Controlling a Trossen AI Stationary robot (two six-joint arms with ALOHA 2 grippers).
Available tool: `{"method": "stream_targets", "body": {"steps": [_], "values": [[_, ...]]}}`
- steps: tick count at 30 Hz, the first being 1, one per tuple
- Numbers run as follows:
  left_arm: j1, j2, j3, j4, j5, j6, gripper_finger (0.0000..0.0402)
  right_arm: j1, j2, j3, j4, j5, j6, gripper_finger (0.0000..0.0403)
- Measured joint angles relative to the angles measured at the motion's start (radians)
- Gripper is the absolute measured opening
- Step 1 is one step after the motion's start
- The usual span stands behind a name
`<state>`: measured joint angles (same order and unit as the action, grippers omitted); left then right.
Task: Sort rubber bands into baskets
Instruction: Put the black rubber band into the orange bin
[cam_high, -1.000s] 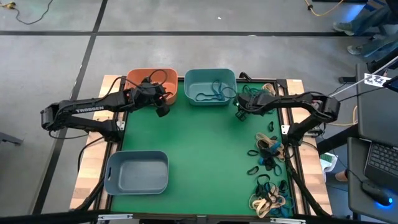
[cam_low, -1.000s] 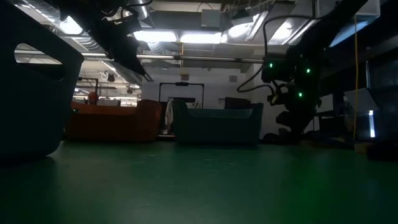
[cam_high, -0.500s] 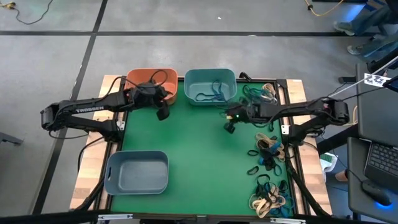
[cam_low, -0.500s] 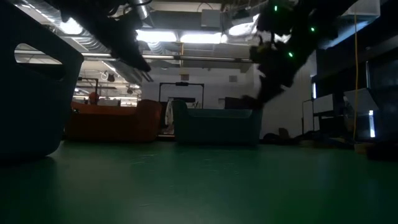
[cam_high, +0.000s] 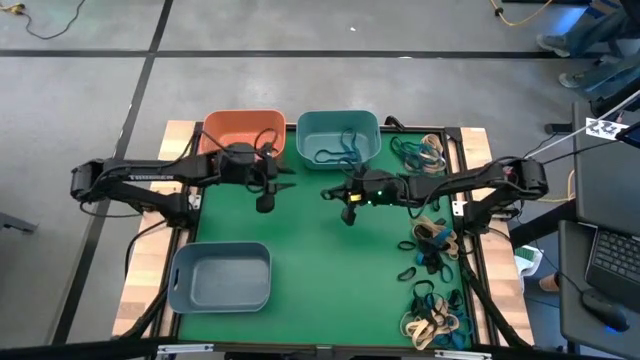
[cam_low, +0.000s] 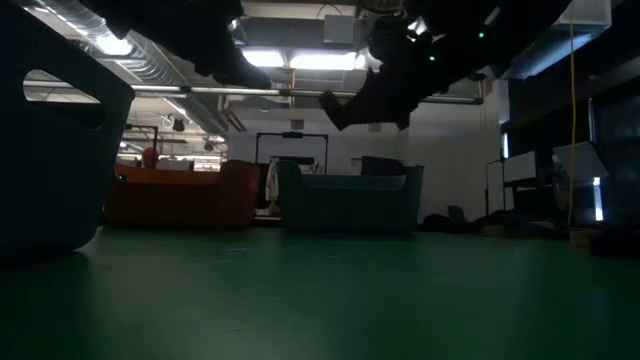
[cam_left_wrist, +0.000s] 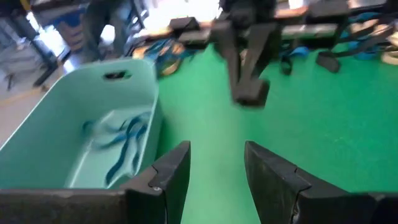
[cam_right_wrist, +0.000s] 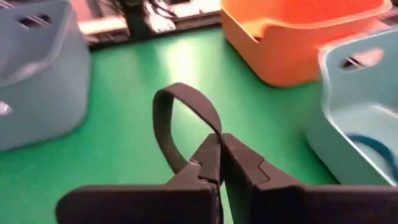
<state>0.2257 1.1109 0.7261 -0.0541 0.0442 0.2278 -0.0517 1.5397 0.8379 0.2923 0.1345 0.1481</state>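
Right gripper: the right gripper (cam_right_wrist: 219, 163) has its dark fingers pinched together on a thin black rubber loop, the black band (cam_right_wrist: 181, 121), which stands up from the fingertips in the right wrist view; seen from above, this gripper (cam_high: 347, 203) hangs over the middle of the green mat (cam_high: 320, 270), just in front of the teal tub.

Left gripper: the left gripper (cam_left_wrist: 214, 171) hangs with its fingers parted and nothing between them; seen from above it (cam_high: 266, 190) sits near the front edge of the orange tub.

Step in hand: carrying the black band to the left gripper, bound for a tub, most likely the grey-blue one, judging by what the other tubs hold.

Doing it well: keep the pinch firm, since only a little of the loop is caught; travel high enough to clear the tub's wall; let go only once the left gripper has hold of the loop.

Teal tub: the shallow teal plastic basket (cam_high: 338, 124) holds a small tangle of blue-teal bands (cam_high: 340, 148).

Orange tub: the orange plastic basket (cam_high: 240, 124); contents partly hidden by the left arm, so cannot tell.

Grey-blue tub: the grey-blue plastic basket (cam_high: 220, 277), near the front left corner, shows no bands.

Unsorted bands: black, teal and tan loops (cam_high: 432, 260) lie scattered along the mat's right edge.
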Motion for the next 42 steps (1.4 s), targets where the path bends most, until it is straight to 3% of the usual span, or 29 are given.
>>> {"method": "stream_targets", "body": {"steps": [10,30,35,42], "values": [[-0.087,0.114,0.000,0.128,0.000,0.089,0.0149,0.000,0.132,0.000,0.231,0.002,-0.001,0.0012],[-0.095,0.229,0.001,0.297,-0.003,0.118,0.0147,0.000,0.134,0.000,0.290,-0.049,-0.001,0.0012],[-0.095,0.229,0.001,0.291,-0.002,0.115,0.0115,0.000,0.134,0.000,0.290,-0.049,-0.001,0.0012],[-0.095,0.229,0.001,0.267,-0.002,0.147,0.0032,0.000,0.134,-0.001,0.305,-0.048,0.000,0.0012]]}}
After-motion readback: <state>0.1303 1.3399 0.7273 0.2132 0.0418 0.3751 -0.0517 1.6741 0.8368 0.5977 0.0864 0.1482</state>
